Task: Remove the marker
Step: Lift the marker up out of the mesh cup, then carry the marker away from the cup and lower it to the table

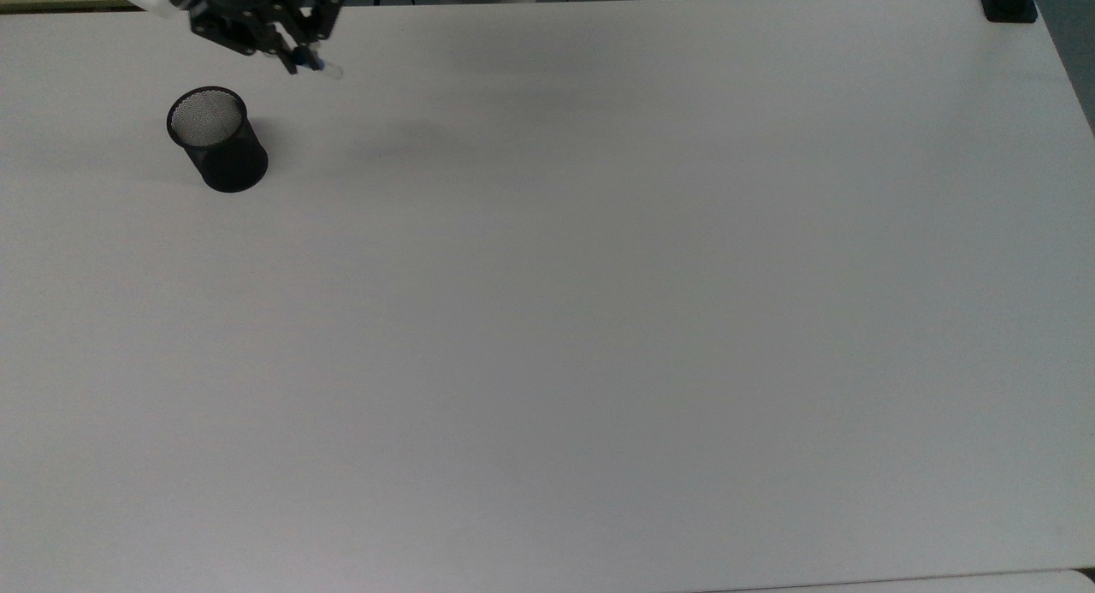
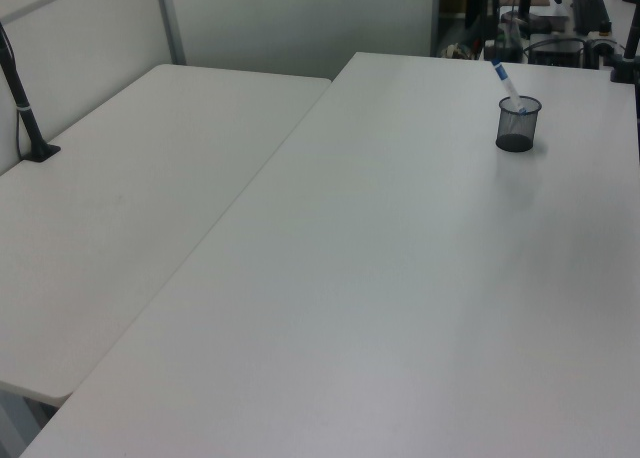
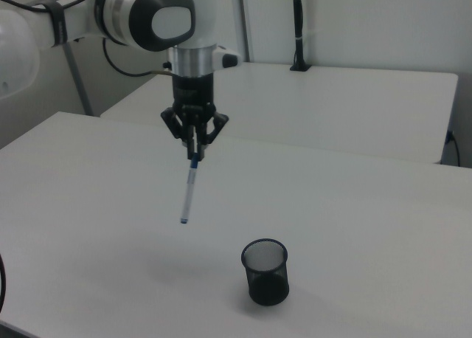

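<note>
One marker [image 3: 189,190], slim and white-barrelled with a blue cap, hangs clear of the table in the right view's upper centre, gripped at its capped end by the gripper [image 3: 195,154], whose fingers are closed on it. One black mesh cup [image 3: 265,271], cylindrical, stands upright at the right view's lower centre, well apart from the marker; its interior appears empty. Both white tables [image 3: 354,198] are smooth and flat.

Top view looks straight down; left and right views face the table [image 1: 599,319] obliquely.
</note>
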